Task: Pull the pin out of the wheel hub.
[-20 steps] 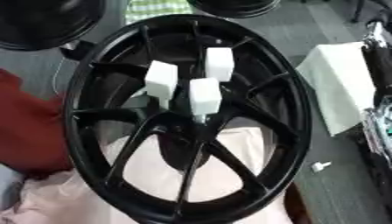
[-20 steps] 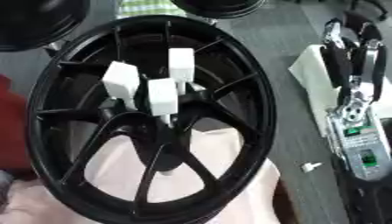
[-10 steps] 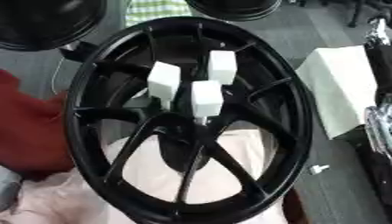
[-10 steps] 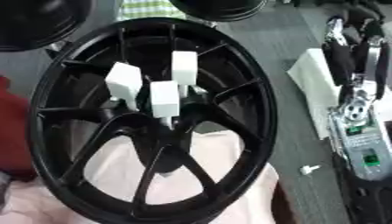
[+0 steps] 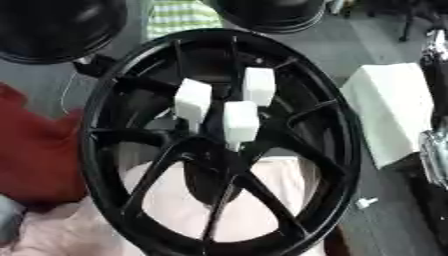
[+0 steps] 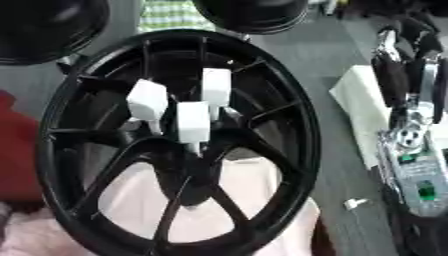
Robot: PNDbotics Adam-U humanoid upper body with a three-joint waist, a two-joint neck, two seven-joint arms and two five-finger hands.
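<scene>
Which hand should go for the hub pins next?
Right, likely. The right hand hangs beside the wheel, fingers relaxed, level with the three white pins standing in the hub. The left hand shows in neither view.

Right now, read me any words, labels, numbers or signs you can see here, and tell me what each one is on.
No text can be read.
Right arm: a silver plate with dark marks and a green patch, too blurred to read.
Black wheel: no lettering shows.
Three white blocks at the hub: plain faces, no marks.
White box beside the wheel: blank.
</scene>
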